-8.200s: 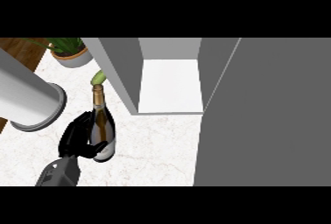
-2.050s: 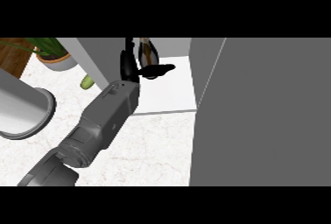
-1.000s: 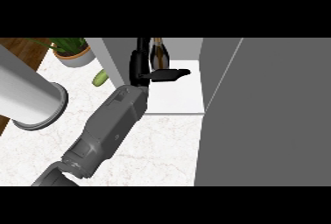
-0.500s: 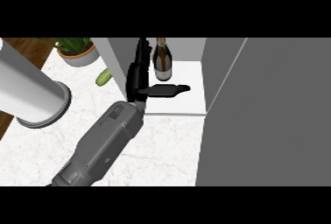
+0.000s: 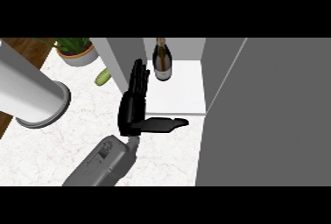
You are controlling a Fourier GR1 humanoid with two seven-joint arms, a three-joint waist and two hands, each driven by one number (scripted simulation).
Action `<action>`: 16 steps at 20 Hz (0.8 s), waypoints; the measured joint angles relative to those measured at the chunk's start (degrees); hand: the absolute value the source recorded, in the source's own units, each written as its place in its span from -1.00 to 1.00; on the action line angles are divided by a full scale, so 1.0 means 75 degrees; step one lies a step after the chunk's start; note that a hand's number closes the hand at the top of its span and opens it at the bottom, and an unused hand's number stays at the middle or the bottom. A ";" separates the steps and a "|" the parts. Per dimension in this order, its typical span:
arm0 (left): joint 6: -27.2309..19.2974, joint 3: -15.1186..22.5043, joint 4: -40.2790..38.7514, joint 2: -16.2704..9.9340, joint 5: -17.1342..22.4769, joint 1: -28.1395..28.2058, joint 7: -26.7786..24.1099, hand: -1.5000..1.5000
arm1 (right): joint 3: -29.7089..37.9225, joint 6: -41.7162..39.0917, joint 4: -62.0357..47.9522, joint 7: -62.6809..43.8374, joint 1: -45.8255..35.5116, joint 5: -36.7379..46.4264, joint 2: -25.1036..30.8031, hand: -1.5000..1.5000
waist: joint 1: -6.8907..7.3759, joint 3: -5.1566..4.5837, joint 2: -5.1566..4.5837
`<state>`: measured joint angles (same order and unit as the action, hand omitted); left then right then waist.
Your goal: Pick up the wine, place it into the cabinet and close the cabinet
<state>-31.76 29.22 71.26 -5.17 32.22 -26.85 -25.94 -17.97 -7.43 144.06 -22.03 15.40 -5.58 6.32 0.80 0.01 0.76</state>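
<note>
The wine bottle point(image 5: 162, 61), dark with a pale neck, stands upright at the back left of the cabinet's white shelf point(image 5: 184, 94). My left hand point(image 5: 134, 109) is open in front of it, below and left of the bottle and apart from it. Its fingers point(image 5: 138, 76) point straight away along the cabinet's left wall point(image 5: 123, 54). The thumb point(image 5: 165, 124) sticks out to the right across the shelf's front edge. The cabinet door point(image 5: 271, 113), a large grey panel, stands open at the right. My right hand does not show.
A thick pale grey cylinder point(image 5: 29, 94) crosses the left side above the marble counter point(image 5: 71, 135). A potted plant point(image 5: 76, 51) and a small green vegetable point(image 5: 103, 77) sit at the back left, beside the cabinet wall.
My left hand carried the wine into the cabinet, let go of it and drew back towards me with its fingers straight. The bottle stays standing on the shelf.
</note>
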 measured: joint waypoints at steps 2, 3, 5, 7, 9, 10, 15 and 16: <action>-0.0057 0.0224 0.0629 -0.0136 -0.0104 0.0508 0.0034 -1.00 | 0.0041 0.0041 0.0009 -0.0085 -0.0096 0.0001 0.0030 -1.00 | -0.0010 -0.0001 -0.0009; -0.0106 0.0339 0.0941 -0.0198 -0.0161 0.0783 0.0039 -1.00 | 0.0016 0.0098 0.0011 -0.0149 -0.0163 0.0008 0.0021 -1.00 | -0.0014 -0.0001 -0.0012; -0.0211 0.0436 0.1484 -0.0290 -0.0261 0.1180 0.0062 -1.00 | -0.0008 0.0053 0.0006 -0.0050 -0.0052 0.0016 0.0053 -1.00 | -0.0052 -0.0001 -0.0026; -0.0270 0.0576 0.2054 -0.0428 -0.0346 0.1676 0.0073 -1.00 | -0.0078 -0.0028 0.0002 0.0012 0.0064 0.0027 0.0124 1.00 | -0.0072 0.0000 -0.0033; -0.0220 0.0764 0.2549 -0.0628 -0.0431 0.2250 -0.0020 -1.00 | -0.0148 -0.0180 -0.0014 -0.0045 0.0053 0.0032 0.0275 1.00 | -0.0070 0.0002 -0.0039; -0.0246 0.0843 0.2683 -0.0665 -0.0495 0.2430 -0.0068 -1.00 | -0.0236 -0.0287 -0.0012 -0.0143 0.0013 0.0033 0.0396 1.00 | -0.0074 0.0002 -0.0041; -0.0289 0.0929 0.3549 -0.1169 -0.0633 0.3275 -0.0133 -1.00 | -0.1087 -0.0939 -0.0041 -0.0392 0.0027 0.0024 0.0834 1.00 | -0.0053 -0.0003 -0.0037; -0.0355 0.0989 0.3717 -0.1222 -0.0702 0.3451 -0.0166 -1.00 | -0.1270 -0.1028 -0.0041 -0.0454 0.0021 0.0016 0.0876 1.00 | -0.0045 -0.0004 -0.0038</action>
<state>-34.42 36.64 99.14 -14.33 26.95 -0.97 -27.18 -27.49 -15.14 143.76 -25.43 15.56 -5.46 12.89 0.46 -0.02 0.47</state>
